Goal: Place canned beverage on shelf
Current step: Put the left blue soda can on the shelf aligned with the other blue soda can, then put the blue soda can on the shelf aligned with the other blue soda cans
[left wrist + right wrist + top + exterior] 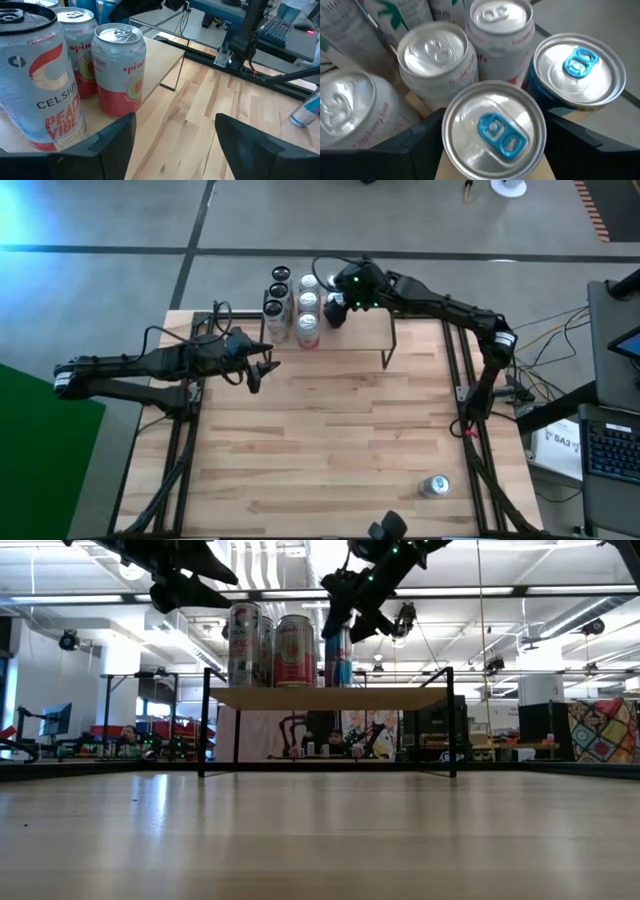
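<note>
The right gripper [338, 308] reaches down at a slant around a tall blue-tab silver can [494, 131], fingers wide on each side. The can stands upright on the small wood-topped wire-legged shelf [330, 697], close beside other cans. The left gripper [258, 372] waits open nearby.

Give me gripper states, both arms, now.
Left gripper: open, empty, beside the shelf.
Right gripper: around a blue-tab can on the shelf; grip cannot be told.

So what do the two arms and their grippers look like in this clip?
Both are slim, dark, jointed arms with black cables looped along them. The left gripper has two broad, flat, dark fingers. The right gripper looks the same, and small green lights glow at its wrist.
</note>
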Controlling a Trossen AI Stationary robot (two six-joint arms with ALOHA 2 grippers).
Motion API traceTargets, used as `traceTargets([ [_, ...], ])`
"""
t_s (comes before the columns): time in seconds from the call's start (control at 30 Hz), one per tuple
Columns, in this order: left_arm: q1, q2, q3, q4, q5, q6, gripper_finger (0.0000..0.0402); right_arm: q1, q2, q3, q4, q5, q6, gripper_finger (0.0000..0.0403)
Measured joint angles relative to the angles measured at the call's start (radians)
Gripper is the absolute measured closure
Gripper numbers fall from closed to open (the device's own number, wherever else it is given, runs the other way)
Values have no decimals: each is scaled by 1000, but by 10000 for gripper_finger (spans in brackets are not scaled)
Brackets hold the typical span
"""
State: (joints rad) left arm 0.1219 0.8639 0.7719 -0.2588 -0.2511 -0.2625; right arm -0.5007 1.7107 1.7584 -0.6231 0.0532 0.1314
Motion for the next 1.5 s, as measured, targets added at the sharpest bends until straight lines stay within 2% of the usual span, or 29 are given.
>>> traceTargets([
  [0.27,0,0,0,-6,0,0,143,-2,-41,0,-35,-8,66,76],
  [0.5,0,-1,0,-6,0,0,143,43,-157,0,-196,-16,152,76],
  [0.6,0,6,0,1,-11,27,143,86,-223,0,-251,27,184,76],
  [0.67,0,21,0,5,-48,41,143,124,-268,0,-291,84,211,76],
  [0.8,0,48,0,45,-54,59,143,204,-334,0,-414,184,298,77],
  [1.0,15,102,0,75,-61,41,143,372,-355,-6,-572,286,469,77],
  [1.2,16,164,0,80,-46,3,143,552,-339,-10,-647,314,651,77],
  [1.37,16,199,0,80,-45,-12,143,703,-321,-12,-820,303,868,77],
  [1.5,16,210,0,83,-45,-9,143,822,-294,-12,-932,236,1018,77],
])
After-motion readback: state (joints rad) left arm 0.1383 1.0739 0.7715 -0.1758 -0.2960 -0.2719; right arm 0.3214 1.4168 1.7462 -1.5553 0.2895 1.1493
